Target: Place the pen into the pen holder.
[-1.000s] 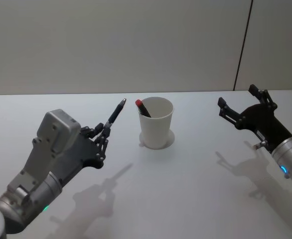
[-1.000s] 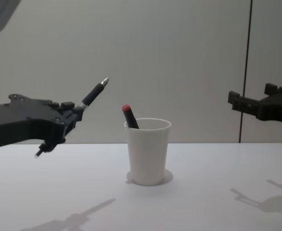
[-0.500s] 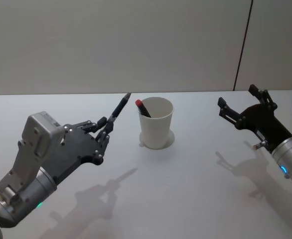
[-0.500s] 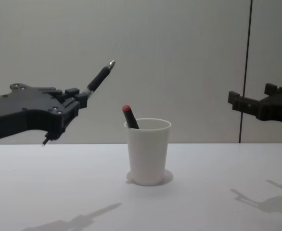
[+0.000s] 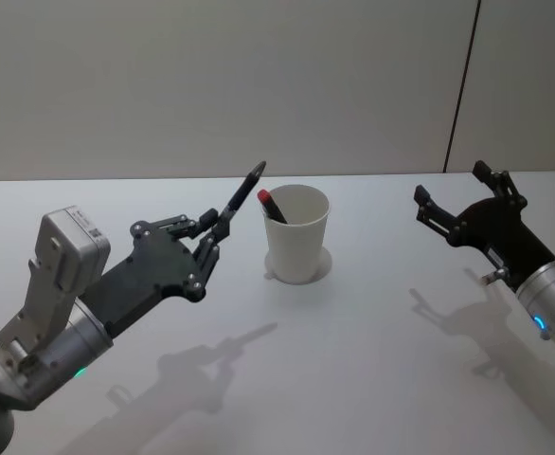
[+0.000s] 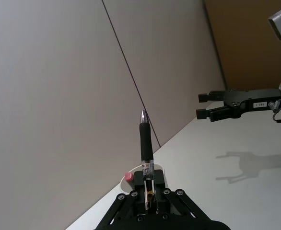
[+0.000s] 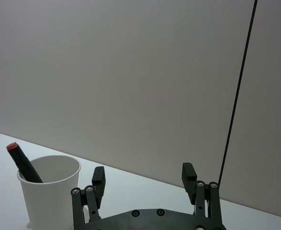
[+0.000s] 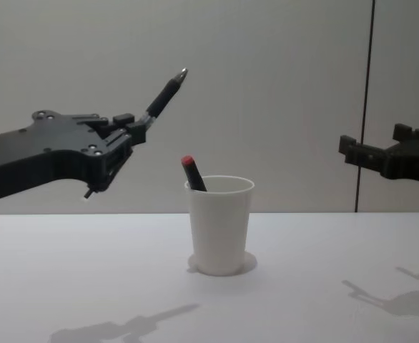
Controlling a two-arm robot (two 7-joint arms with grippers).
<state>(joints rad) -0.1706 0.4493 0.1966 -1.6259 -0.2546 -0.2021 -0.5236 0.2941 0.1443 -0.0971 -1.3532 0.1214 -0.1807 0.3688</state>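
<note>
**Pen aloft, cup waiting**

Left gripper [image 5: 213, 233] clamps the pen [image 5: 241, 194], tip angled up, above and just left of the pen holder [image 5: 296, 242]. Carrying step, I'd say: next comes centring over the rim, tilting down, letting go. Right gripper [image 5: 451, 183] idles, fingers spread, well right of it.

No readable text, white label [image 6: 258, 102] on right pincer [image 6: 199, 105], print too small to read

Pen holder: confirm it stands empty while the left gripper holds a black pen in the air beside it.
Not quite: the pen holder is not empty; a red-capped pen leans inside it, as the chest view shows. The left gripper does hold a black pen in the air beside it.
</note>
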